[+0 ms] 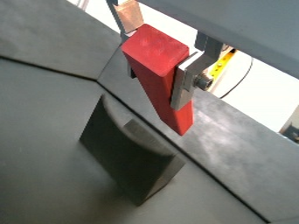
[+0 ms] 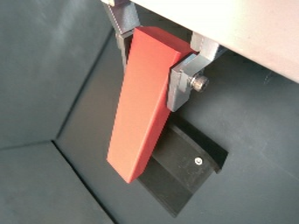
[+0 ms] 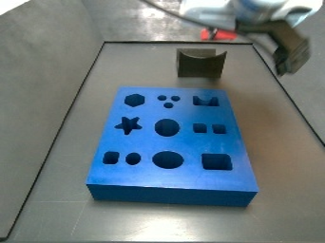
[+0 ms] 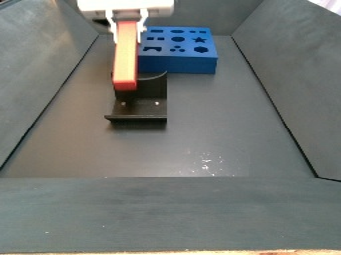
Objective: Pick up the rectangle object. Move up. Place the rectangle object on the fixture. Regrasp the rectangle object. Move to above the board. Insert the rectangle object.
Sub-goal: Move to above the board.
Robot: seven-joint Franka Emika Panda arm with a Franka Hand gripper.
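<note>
My gripper is shut on the upper end of the red-orange rectangle object, which hangs lengthways, well tilted, from the silver fingers. It shows the same way in the other wrist view. The dark fixture stands on the floor right under the block's lower end; I cannot tell if they touch. In a side view the gripper holds the block over the fixture. The blue board lies flat apart from the fixture. In the other side view the arm is blurred and the block is partly hidden.
The dark floor is ringed by sloping dark walls. The board lies just beyond the fixture, towards the far end. A yellow object shows outside the enclosure behind the gripper.
</note>
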